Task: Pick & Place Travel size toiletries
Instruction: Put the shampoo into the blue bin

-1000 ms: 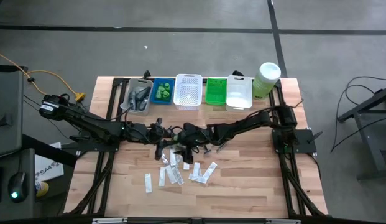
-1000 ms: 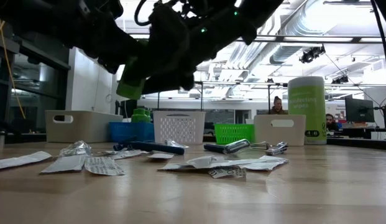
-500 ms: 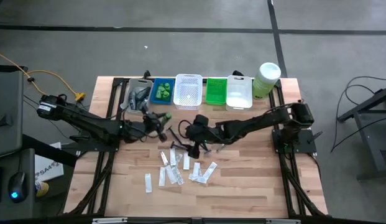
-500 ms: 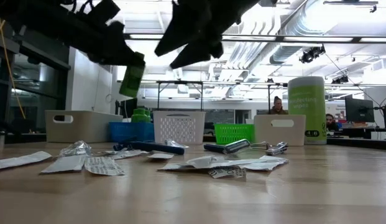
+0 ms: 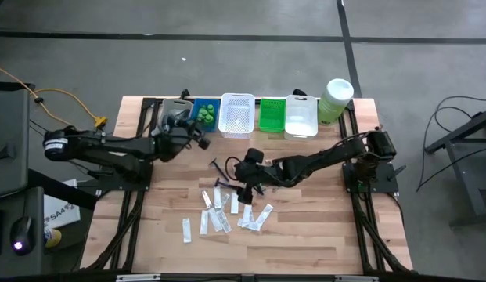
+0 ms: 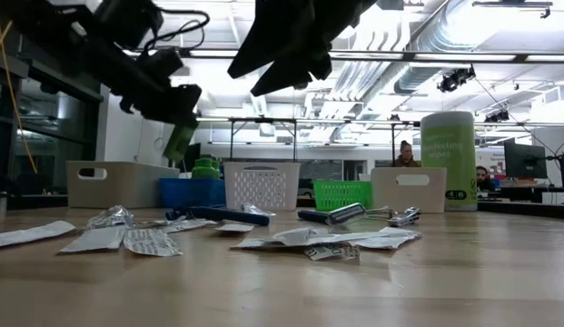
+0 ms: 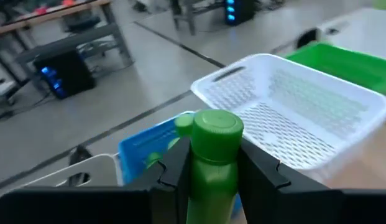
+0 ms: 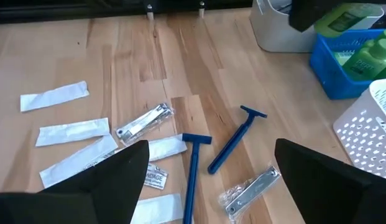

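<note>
Left end effector point(image 7: 211, 180) grips a green bottle point(image 7: 212, 155) upright above the blue basket point(image 7: 146, 146). Right end effector point(image 8: 208, 171), jaws wide, hovers over razors point(image 8: 236, 138) on the counter point(image 8: 118, 56).

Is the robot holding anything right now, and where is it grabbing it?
The left end effector pinches a small green bottle by its body, below the cap. The right end effector is open, holding nothing.

5 baskets point(image 5: 236, 114) line the table point(image 5: 321, 227), perhaps touching.
</note>
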{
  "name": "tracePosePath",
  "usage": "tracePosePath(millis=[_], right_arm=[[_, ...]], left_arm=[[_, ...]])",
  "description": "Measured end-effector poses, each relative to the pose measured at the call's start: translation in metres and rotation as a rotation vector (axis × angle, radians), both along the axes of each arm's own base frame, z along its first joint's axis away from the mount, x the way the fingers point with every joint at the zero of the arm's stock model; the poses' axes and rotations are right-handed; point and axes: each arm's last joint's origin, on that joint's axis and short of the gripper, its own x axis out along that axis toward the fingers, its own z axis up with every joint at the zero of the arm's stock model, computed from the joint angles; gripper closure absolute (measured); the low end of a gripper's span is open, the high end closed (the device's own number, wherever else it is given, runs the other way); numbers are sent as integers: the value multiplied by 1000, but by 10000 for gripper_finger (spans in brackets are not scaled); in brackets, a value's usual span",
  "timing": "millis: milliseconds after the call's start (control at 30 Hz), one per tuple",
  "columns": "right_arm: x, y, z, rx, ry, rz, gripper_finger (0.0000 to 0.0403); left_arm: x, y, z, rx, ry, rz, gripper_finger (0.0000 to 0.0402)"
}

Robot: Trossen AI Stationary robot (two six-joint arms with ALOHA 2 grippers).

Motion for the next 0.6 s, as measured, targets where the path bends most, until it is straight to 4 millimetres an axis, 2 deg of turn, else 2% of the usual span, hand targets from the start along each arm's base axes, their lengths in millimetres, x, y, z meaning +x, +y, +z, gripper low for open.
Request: tracePosePath(millis=[133,300,433,600], right_arm=[[0,0,0,5,0,-4,62],[0,0,0,6,-3,-4,62],[0,0,0,6,-5,-4,62],[2,0,2,7,-28,-1,62]], left_arm=[[-14,12,-16,12,-83,48,308],[-29,19,-26,45,-201,31,308],[-31,24,-24,50,-239,-2,308],[-31,34,-30,47,-229,45,308]])
